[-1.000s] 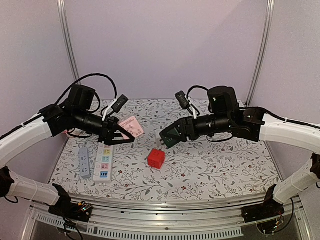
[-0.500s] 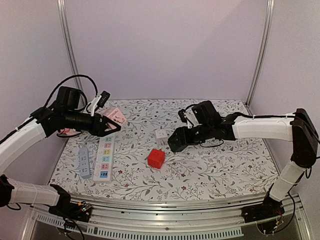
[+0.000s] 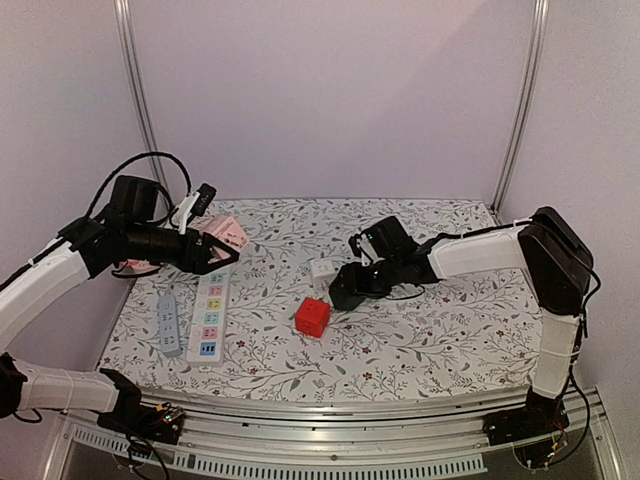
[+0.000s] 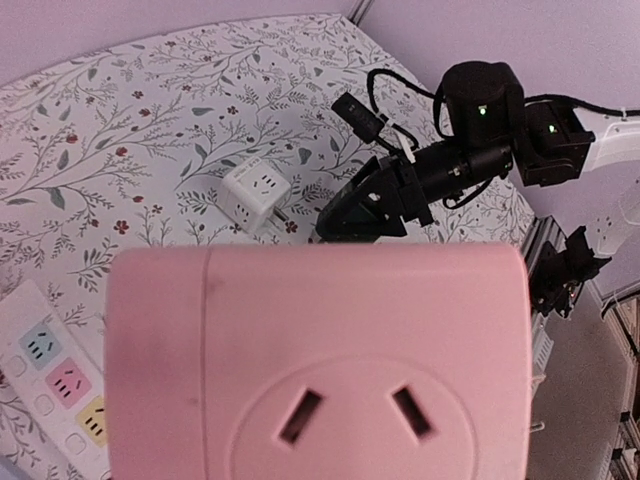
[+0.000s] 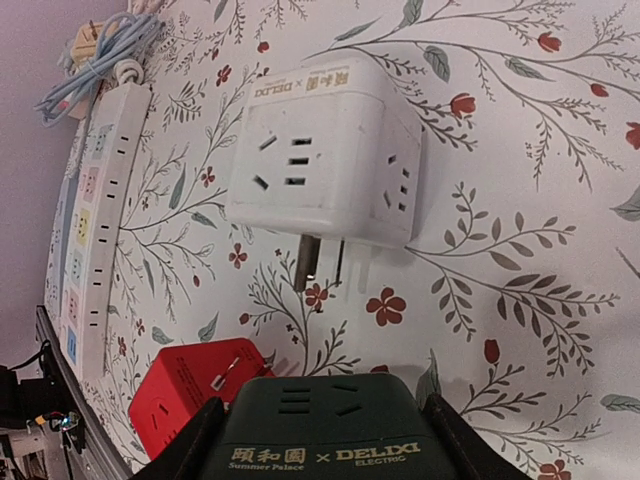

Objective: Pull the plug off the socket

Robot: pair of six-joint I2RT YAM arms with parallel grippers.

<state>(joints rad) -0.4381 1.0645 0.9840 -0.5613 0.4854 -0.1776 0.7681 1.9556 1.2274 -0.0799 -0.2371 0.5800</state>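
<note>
Right fingers (image 3: 342,288), clamping the green cube (image 5: 330,440), have dropped tableward; left fingers (image 3: 212,252) grip the pink socket (image 4: 320,360).

At the bottom centre of the right wrist frame, the dark green cube socket (image 5: 325,440) carries pale print on its face: Chinese characters over "Summer Palace", then "× DELIXI" with "ELECTRIC" beneath. In the upper middle, the white cube socket (image 5: 320,150) bears small Chinese characters and "× DELIXI" along its top edge.
</note>
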